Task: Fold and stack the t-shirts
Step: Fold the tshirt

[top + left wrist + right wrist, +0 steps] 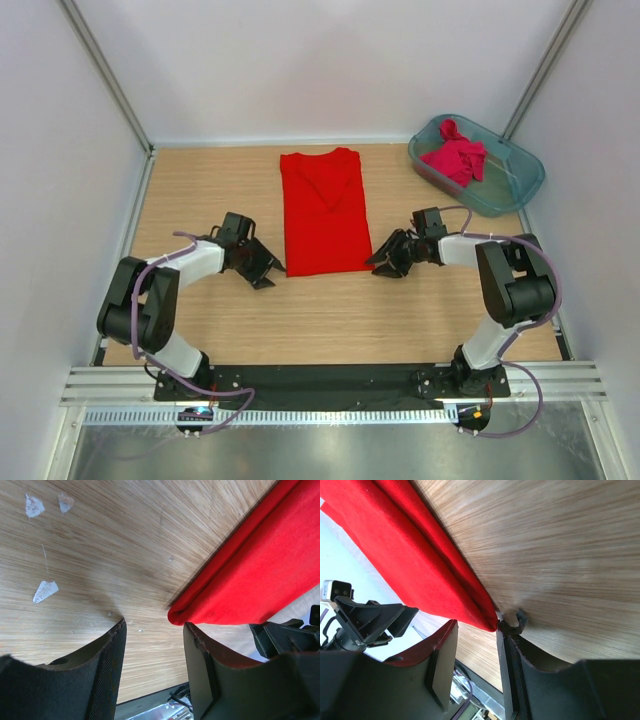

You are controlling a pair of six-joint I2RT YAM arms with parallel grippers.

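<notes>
The red tee (322,215) lay flat in the middle of the table (200,190). It was already narrowed into a long strip running from the upper centre of the top view down toward the arms, with what looked like the neck end uppermost. The pink tee (458,158) sat crumpled in the tub (520,185) at the upper right, not yet folded.

The left gripper (268,272) rested low at the strip's lower left corner and the right gripper (385,262) at its lower right corner. Both stood spread apart, holding nothing. In the left wrist view the rounded, folded corner of the cloth pointed into the gap between the fingers, just short of them. In the right wrist view the corner reached the mouth of the gap, with one fingertip (519,621) down on the wood beside it.

The cloth looked light and limp, several layers thick along each folded edge. It would likely sag and fall open if lifted from one point, so the two near corners seemed the right hold, with each pair of fingers pinching all layers together and one finger slid under against the board. Lifting both corners level and carrying them up toward the neck would probably halve the strip cleanly. The risks, as I judged them, were catching only the top layer, or dragging the whole tee along the smooth wood
</notes>
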